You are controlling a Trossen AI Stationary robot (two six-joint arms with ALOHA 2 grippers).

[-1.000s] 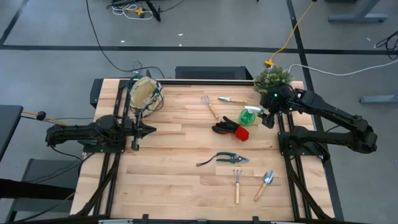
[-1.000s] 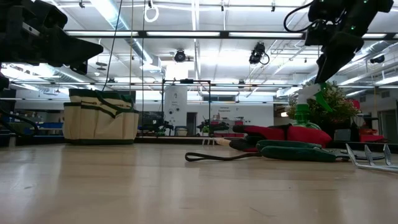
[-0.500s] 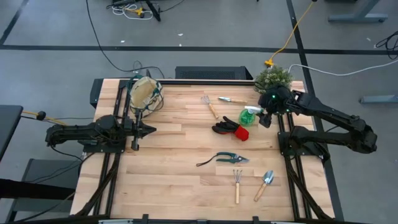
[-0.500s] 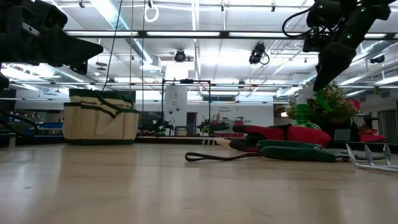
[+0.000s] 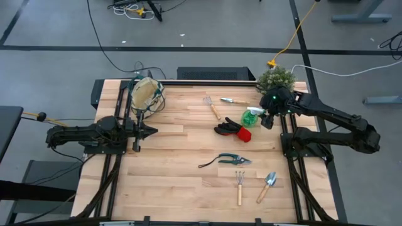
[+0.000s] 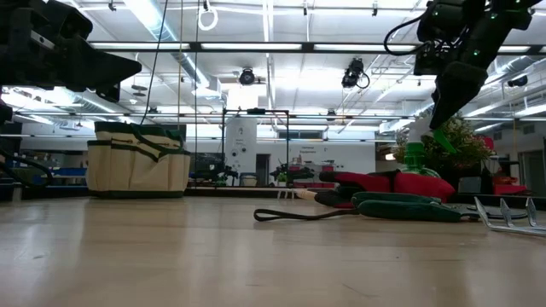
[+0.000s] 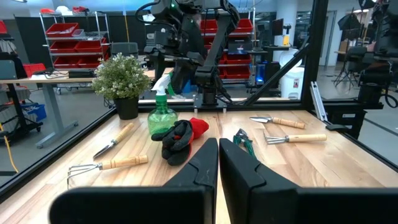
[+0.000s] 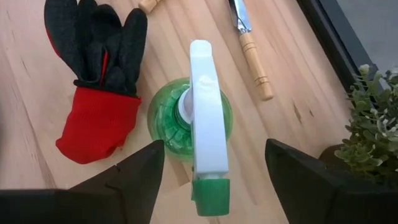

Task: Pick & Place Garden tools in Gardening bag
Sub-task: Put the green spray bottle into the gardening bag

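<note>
- Right pincer [image 5: 269, 118]: hanging wide open directly above the spray bottle [image 5: 252, 116], fingers straddling the white trigger head without touching; apparently lining up for a grab from above.
- Spray bottle: standing upright near the far right bench [image 5: 182, 163] edge, just beside the gloves [image 5: 231, 130] and near the potted plant [image 5: 276, 79].
- Left pincer [image 5: 152, 131]: resting closed and empty on the left side, pointing toward the middle; waiting, likely keeping clear of the bag [image 5: 146, 93].
- Bag: sitting at the far left corner, mouth up, well apart from every tool; nothing visibly inside.
- Remaining tools: shears [image 5: 233, 159] lying mid-bench; rake [image 5: 239, 184] and trowel [image 5: 268, 184] lying near the front edge; fork [image 5: 211, 105] and second trowel [image 5: 235, 101] lying toward the far edge.
- Right wrist view: showing bottle [image 8: 191, 118] centred between the spread fingers, something the overhead view leaves unclear.
- Low view: showing right pincer [image 6: 441, 109] fingertips level with the bottle's spray head, a height hidden from overhead.
- Left wrist view: showing closed fingers [image 7: 205, 165] meeting, confirming nothing held.
</note>
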